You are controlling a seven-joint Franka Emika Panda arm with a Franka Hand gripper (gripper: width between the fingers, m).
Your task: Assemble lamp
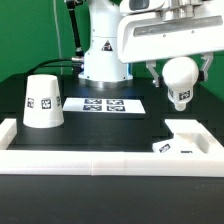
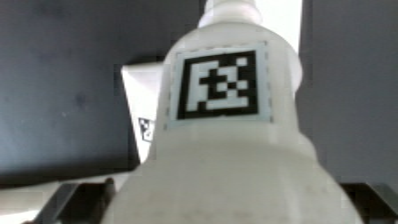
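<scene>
My gripper [image 1: 178,72] is shut on the white round-headed bulb post [image 1: 179,80] and holds it in the air above the right part of the table. In the wrist view the bulb post [image 2: 222,130] fills most of the picture, its square tag facing the camera. The flat angular base [image 1: 185,140] lies on the black table at the exterior view's right, below and in front of the post; a part of it shows beside the post in the wrist view [image 2: 148,100]. The truncated-cone shade [image 1: 43,101] stands on the table at the exterior view's left.
The marker board [image 1: 103,103] lies flat on the table in front of the arm's white pedestal [image 1: 103,55]. A white rail border [image 1: 90,160] runs along the front and the left side of the table.
</scene>
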